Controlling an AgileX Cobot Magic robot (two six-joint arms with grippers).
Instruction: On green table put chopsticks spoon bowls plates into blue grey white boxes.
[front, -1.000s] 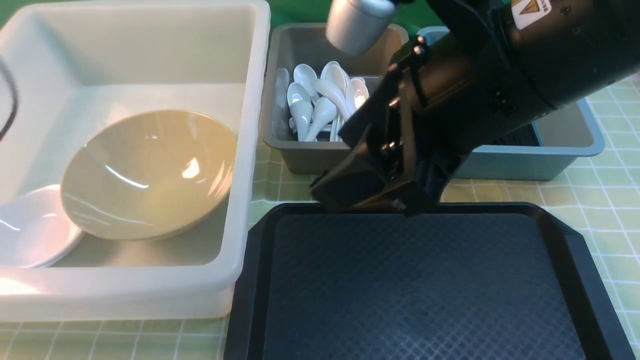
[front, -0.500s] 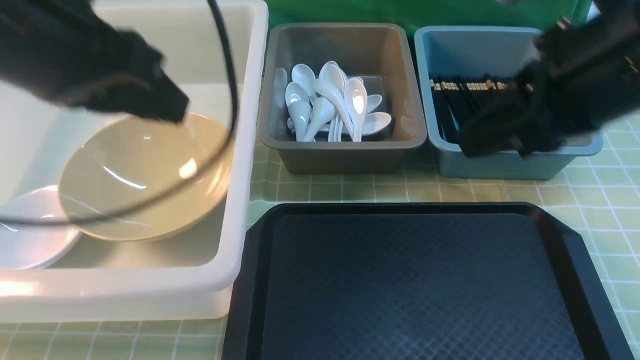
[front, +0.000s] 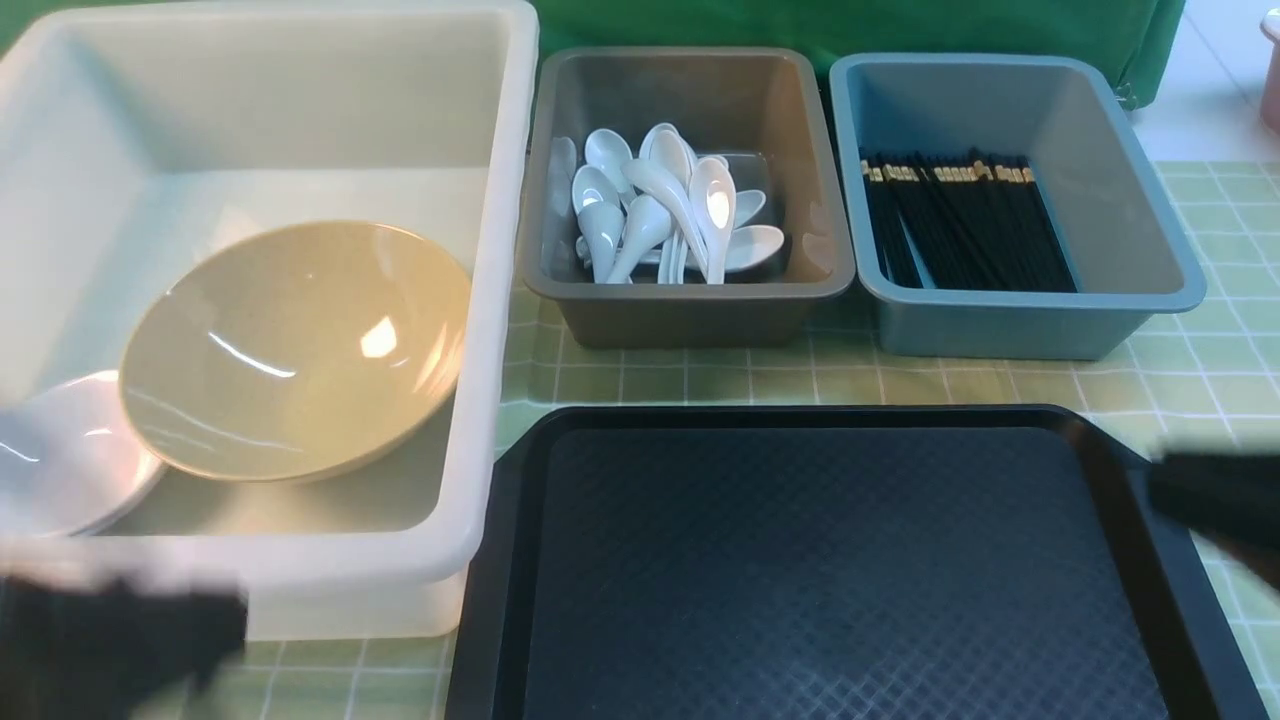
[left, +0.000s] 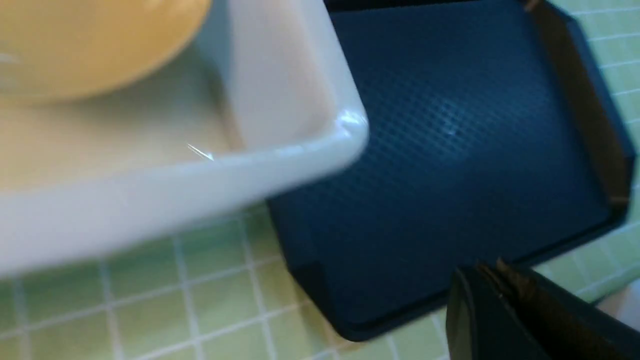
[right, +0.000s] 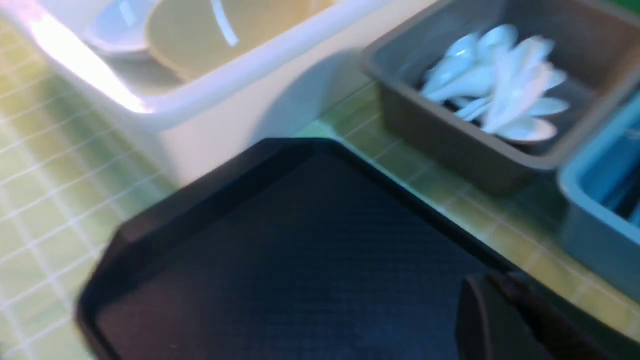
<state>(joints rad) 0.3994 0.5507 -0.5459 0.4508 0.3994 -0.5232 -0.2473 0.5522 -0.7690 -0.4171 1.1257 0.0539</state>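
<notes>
You are looking at a sorted layout; every place below is taken relative to the black tray, which is carrying nothing. On the green table, the white box is sitting just beside the tray's left edge, holding the tan bowl, which is leaning on a white dish, probably so the wide pieces share one tub. Beyond the tray's far edge the grey box is holding the spoons in a loose pile, and beside it the blue box is keeping the chopsticks lying parallel. Judging by this, the sorting looks finished.

The left gripper is hanging off the tray's near-left corner, jaws shut on nothing. The right gripper is hanging by the tray's right edge, likewise closed and empty. All the tableware is lying well apart from both.
</notes>
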